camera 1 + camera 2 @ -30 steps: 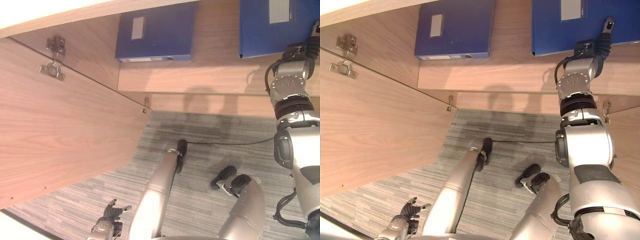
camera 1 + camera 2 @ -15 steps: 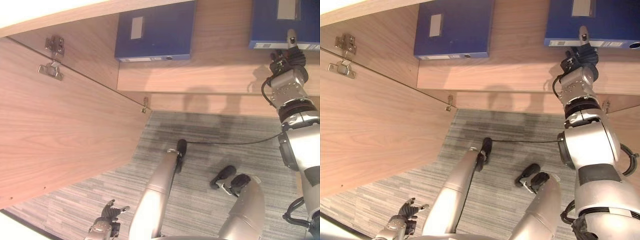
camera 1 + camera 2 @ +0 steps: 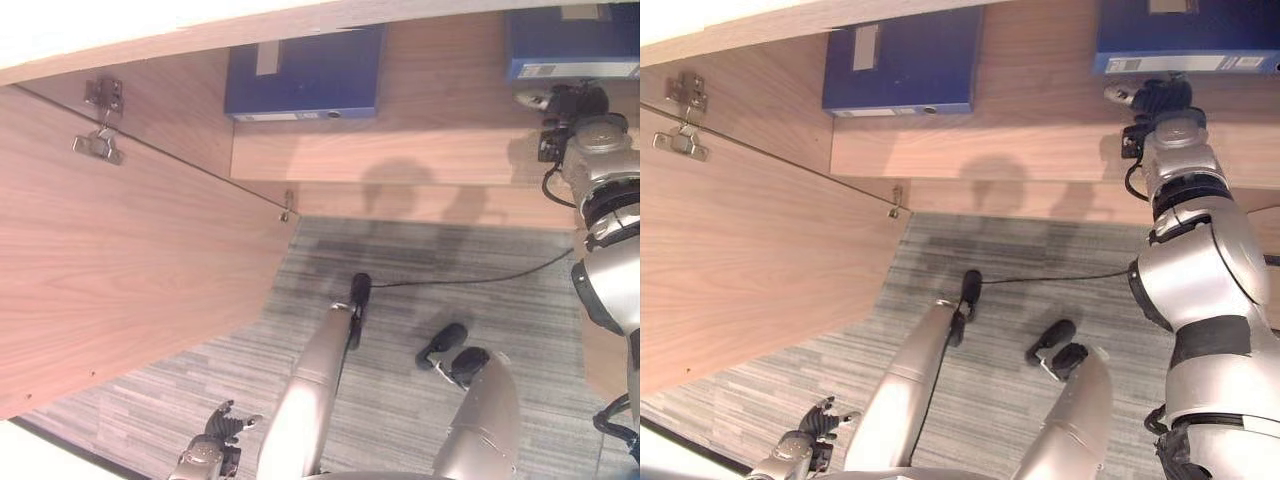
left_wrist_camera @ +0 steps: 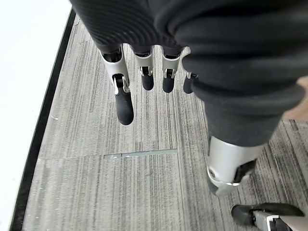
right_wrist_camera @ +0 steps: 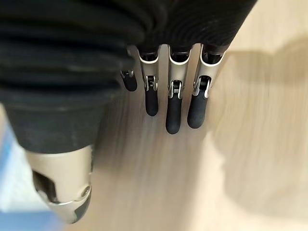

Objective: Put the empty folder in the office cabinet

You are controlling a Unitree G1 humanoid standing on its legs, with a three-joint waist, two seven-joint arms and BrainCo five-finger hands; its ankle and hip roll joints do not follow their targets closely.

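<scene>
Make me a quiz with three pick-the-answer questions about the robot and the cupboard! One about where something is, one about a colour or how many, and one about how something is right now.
1. Where is the right robot hand?
A. Up at the cabinet shelf, by a blue folder
B. Down near the floor
C. On the cabinet door

2. How many blue folders lie on the shelf?
A. One
B. Two
C. Four

3. How are the left robot hand's fingers?
A. Curled round a folder
B. Pinching the door
C. Straight, holding nothing

Answers:
1 A: the right robot hand sits just below the right blue folder on the cabinet shelf.
2 B: there is also the left blue folder.
3 C: the left robot hand hangs over the carpet with straight fingers.
</scene>
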